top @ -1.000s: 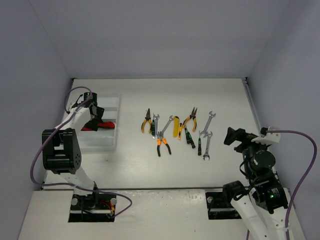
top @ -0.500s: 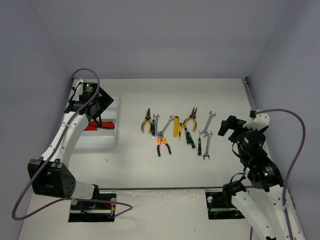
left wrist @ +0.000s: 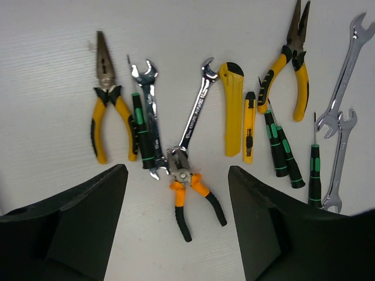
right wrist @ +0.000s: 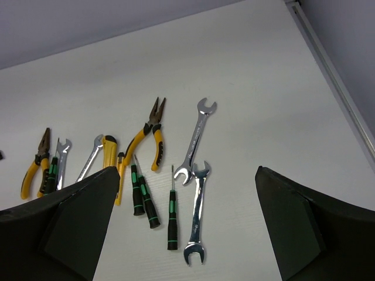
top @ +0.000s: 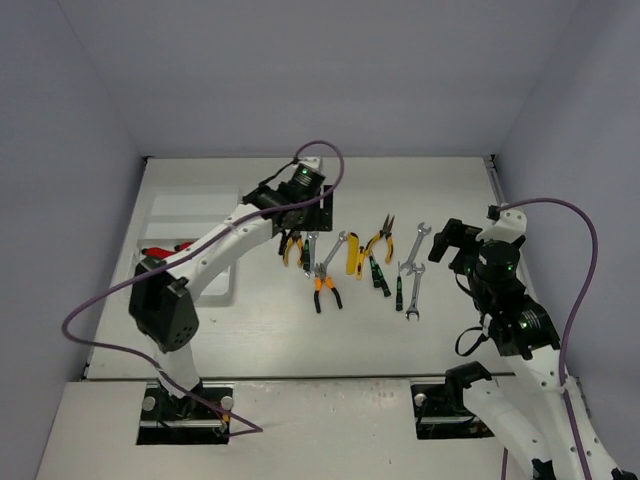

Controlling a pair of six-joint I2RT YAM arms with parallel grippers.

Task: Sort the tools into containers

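**Left gripper** [left wrist: 177, 170]: jaws spread wide, nothing held; hangs over the left half of the tool row, mid-table.

**Beneath its gap:** orange-handled pliers [left wrist: 190, 196], handles toward the near edge; head resting against the lower ends of an upright wrench [left wrist: 150, 120] and a slanted wrench [left wrist: 196, 111].

**Left of that:** yellow long-nose pliers [left wrist: 106, 92], nose toward the far edge; a black-green screwdriver [left wrist: 137, 126] lying against the upright wrench.

**Right of that:** large yellow cutter [left wrist: 232, 111]; small yellow cutter [left wrist: 250, 129] just beside it; twin screwdrivers [left wrist: 275, 146] side by side.

**Right gripper** [right wrist: 187, 170]: jaws wide apart, empty; held toward the right edge, clear of the tools.

**In its view:** yellow-handled pliers [right wrist: 153, 126]; paired wrenches [right wrist: 198, 137], ends meeting; a lone screwdriver [right wrist: 171, 211] just left of them.

**White tray** [top: 190, 210]: by the left edge, well apart from both grippers; a red-handled tool [top: 160, 252] lies in it, partly hidden by the left arm; which compartment cannot be told.
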